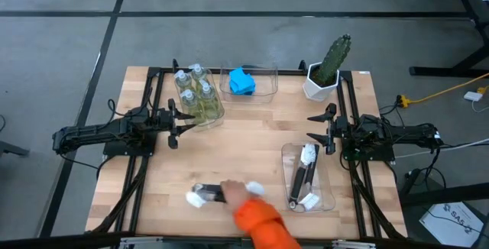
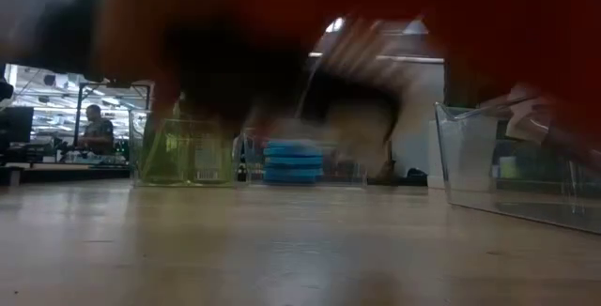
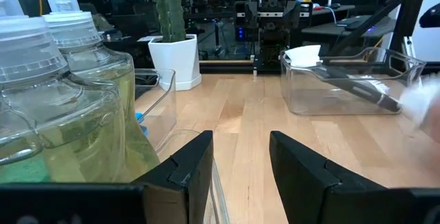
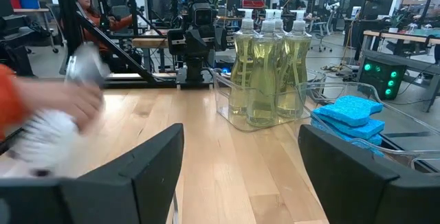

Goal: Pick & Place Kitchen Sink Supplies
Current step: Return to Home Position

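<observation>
Currently: two loose brushes lie crosswise at lower centre of the tabletop (image 1: 252,127), a person's hand (image 1: 235,191) on them. Left claw (image 1: 174,123), partly open and empty, sits nearer than right claw (image 1: 319,130), open wider.

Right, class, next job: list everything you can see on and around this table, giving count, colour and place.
Table: one, light wood.
Clear bins: three; top left, top middle, bottom right in the high view.
Soap bottles: apparently four, pale yellow-green, top-left bin.
Sponges: stacked, count unclear, bright blue, top-middle bin.
Dish brushes: two, black handles, white heads, bottom-right bin; two more on the table by the hand.
Cactus: one, green, white pot, top-right corner.
Person's hand: one, orange sleeve, bottom edge.
Left gripper: dark, fingers open, beside the soap bin.
Right gripper: dark, fingers open, right side.
</observation>
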